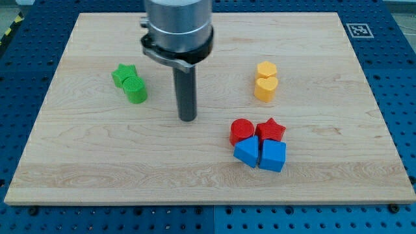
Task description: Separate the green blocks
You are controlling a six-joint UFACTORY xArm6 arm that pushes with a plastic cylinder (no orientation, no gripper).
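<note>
The green star-shaped block (123, 73) and the green cylinder block (135, 89) sit touching at the view's left of the pale wooden worktop (78, 162), the star nearer the view's top. My tip (187, 119) rests on the board near them, toward the view's right, touching neither. No jaws exist on this straight dark rod, so nothing is held

Two green blocks sit in the upper left of the frame on the wooden board. The green star (123, 74) lies flat, slightly higher and to the left. The green cylinder (136, 89) stands just below and right of it, touching it, so the pair forms one cluster.
</note>
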